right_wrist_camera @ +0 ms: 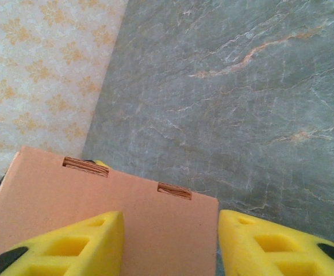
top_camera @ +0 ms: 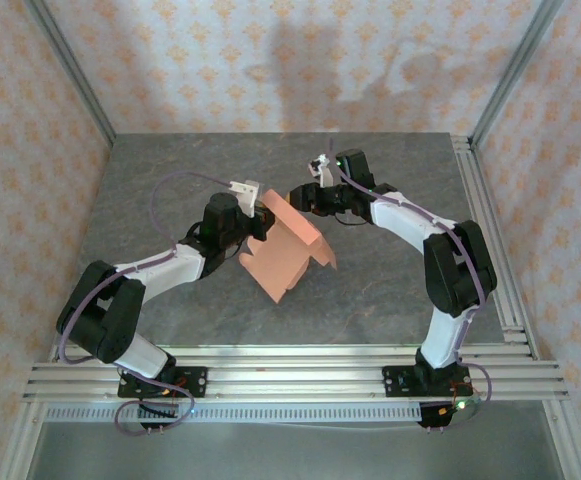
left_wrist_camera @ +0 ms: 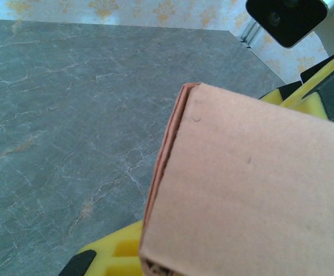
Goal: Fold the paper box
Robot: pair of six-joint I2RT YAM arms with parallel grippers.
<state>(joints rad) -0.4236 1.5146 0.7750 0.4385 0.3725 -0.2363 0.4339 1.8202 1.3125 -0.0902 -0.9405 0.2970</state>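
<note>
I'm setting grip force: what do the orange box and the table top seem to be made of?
The box looks like thin matte card, perhaps corrugated: its cut slots show ridged layers. The table top looks like grey stone or stone-print laminate, with pale and rusty veins and a dull sheen; I cannot tell which.

Paper box [top_camera: 288, 250]: salmon-orange thin card, part-folded, layers doubled at one edge, two slots along another. Tilted, lifted off table [top_camera: 390, 290], over its middle.
</note>
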